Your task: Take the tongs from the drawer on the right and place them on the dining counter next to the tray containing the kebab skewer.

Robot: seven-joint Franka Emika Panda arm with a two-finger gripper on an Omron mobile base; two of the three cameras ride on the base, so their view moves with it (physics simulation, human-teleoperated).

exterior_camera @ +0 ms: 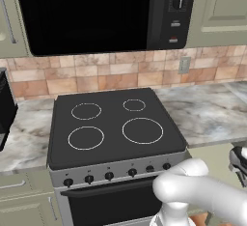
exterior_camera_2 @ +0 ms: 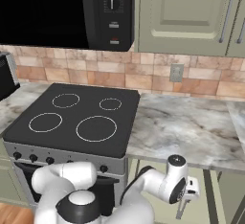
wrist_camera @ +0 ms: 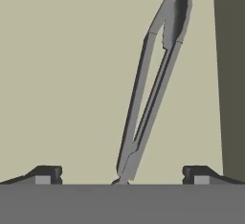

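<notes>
From the left base view I see the stove (exterior_camera: 116, 128) with its 4 ring burners set into the marbled kitchen counter (exterior_camera: 212, 114), the microwave (exterior_camera: 96, 12) hanging above it. The arm's white elbow bulks in the lower right corner, bent down below the counter edge.

In the right base view, the arm reaches low and to the right of the stove, and the tool (exterior_camera_2: 184, 204) hangs beneath the counter lip, pointed downward. I cannot judge its fingers from this angle.

The hand view settles it. I am looking down at the pale beige floor of the drawer (wrist_camera: 67, 74), where the tongs (wrist_camera: 153, 84) lie flat, their scalloped tips toward the top of the view and the joined end near the bottom, between the 2 dark finger tips. The tool (wrist_camera: 122, 175) is released, its fingers (wrist_camera: 48, 174) spread wide to either side of the tongs, touching nothing. A darker drawer wall runs along the right edge.

I judge this to be the pick step, with the tool lined up over the joined end. Next I would lower straight down until the fingers bracket the tongs' arms, then clench and lift clear of the drawer wall before heading to the dining counter.
</notes>
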